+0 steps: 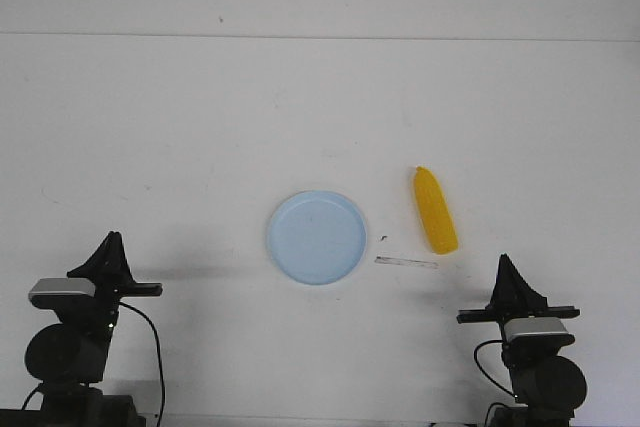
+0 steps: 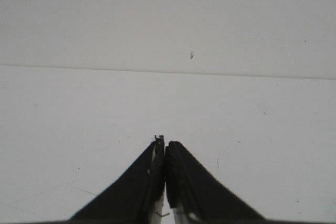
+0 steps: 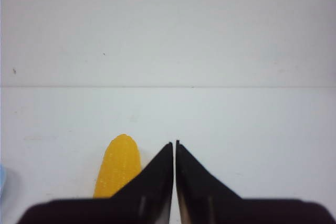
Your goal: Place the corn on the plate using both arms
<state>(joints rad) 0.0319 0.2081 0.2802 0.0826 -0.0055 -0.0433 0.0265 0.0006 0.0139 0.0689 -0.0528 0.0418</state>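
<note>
**Corn on the desk, plate empty, both arms parked**

So the pale blue plate (image 1: pixel 316 237) sits just below the middle of the front view on the white desk (image 1: pixel 200 127). The corn (image 1: pixel 435 210) lies flat on the desk to the right of the plate, apart from it, tip toward the top of the frame. A thin dark mark (image 1: pixel 406 263) sits below the corn. Left gripper (image 1: pixel 113 244) is in the lower left corner, right gripper (image 1: pixel 505 265) in the lower right; both have their jaws clenched together, nothing between them.
</note>
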